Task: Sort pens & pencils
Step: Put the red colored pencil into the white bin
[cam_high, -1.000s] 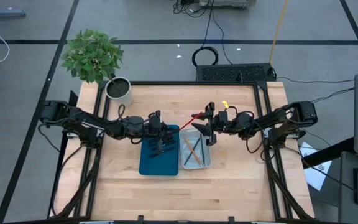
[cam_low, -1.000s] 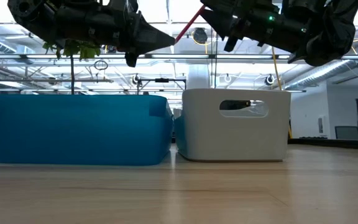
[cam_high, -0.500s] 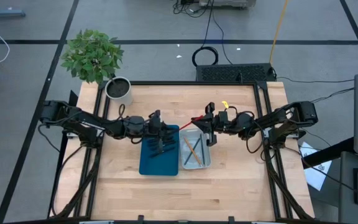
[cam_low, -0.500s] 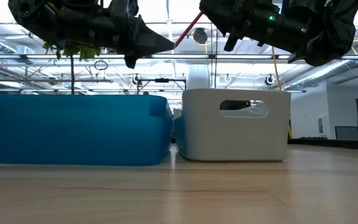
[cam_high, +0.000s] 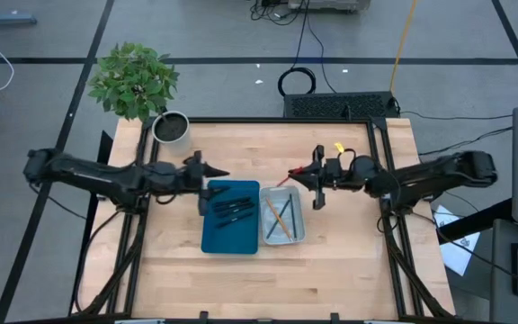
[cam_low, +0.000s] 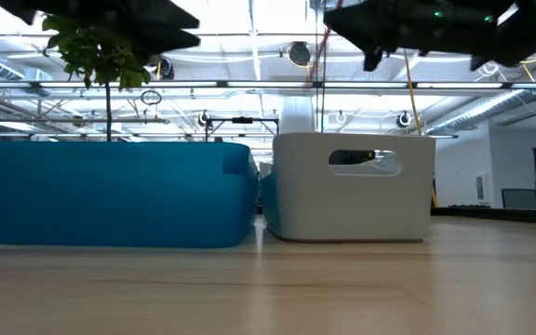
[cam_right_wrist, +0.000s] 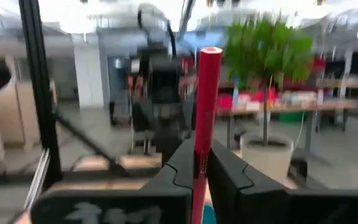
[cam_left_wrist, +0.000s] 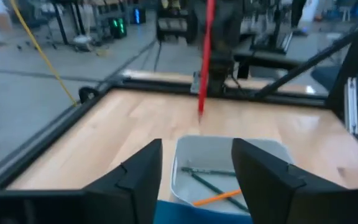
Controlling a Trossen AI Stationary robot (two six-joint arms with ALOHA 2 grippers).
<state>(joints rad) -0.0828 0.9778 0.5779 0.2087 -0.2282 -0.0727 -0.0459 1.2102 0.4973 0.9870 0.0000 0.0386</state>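
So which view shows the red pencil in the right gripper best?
The right wrist view: the red pencil stands large in mid-frame, clamped between the right gripper fingers. The left wrist view shows it cut off at the top and farther off, the high view only as a short red sliver, and the low view as a thin line.

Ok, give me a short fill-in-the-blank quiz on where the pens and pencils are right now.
1. The right gripper is shut on a ____ pencil.
2. The black pens lie in the ____ tray.
3. The orange pencil lies in the ____ tray.
4. The left gripper is ____.

Missing words: red; blue; white; open
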